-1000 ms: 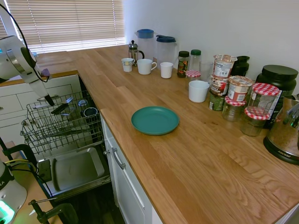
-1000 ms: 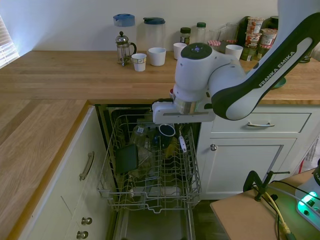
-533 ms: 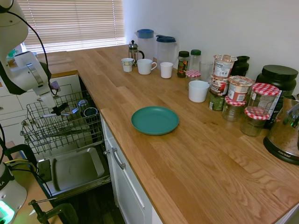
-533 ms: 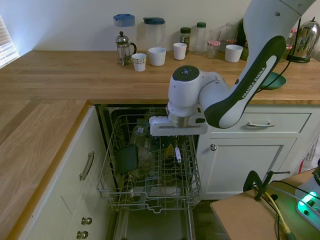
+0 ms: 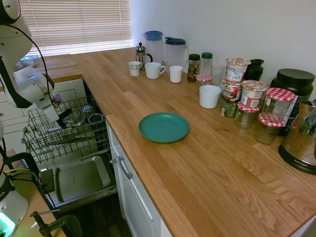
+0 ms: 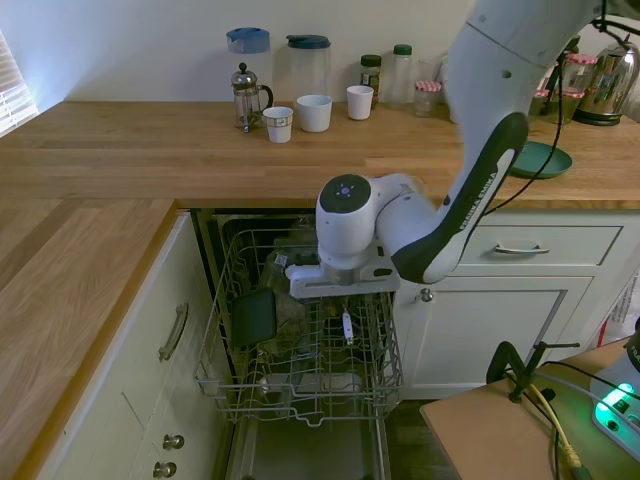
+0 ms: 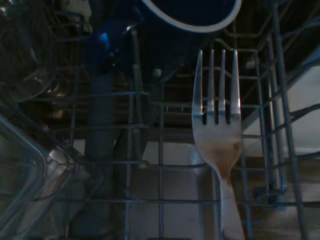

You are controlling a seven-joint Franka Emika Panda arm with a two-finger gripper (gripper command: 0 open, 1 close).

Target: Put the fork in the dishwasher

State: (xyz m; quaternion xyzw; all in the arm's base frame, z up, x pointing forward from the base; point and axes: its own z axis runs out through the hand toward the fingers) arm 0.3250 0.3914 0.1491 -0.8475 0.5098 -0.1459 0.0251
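Over the pulled-out wire rack [image 6: 300,370] of the open dishwasher [image 5: 79,180], the gripper [image 6: 344,309] hangs low, clamped on the handle of the fork [image 6: 346,326]. Fork hangs straight down from the gripper, tines lowest, among the rack wires. Wrist view: four fork tines sharp against the wire grid, a dark blue mug [image 7: 170,35] just beyond the tine tips. Arm link reads "FRANKA EMIKA". Dark square container [image 6: 253,317] sits at the fork's 9 o'clock in the rack. On the countertop [image 5: 197,163], a teal plate [image 5: 164,127].
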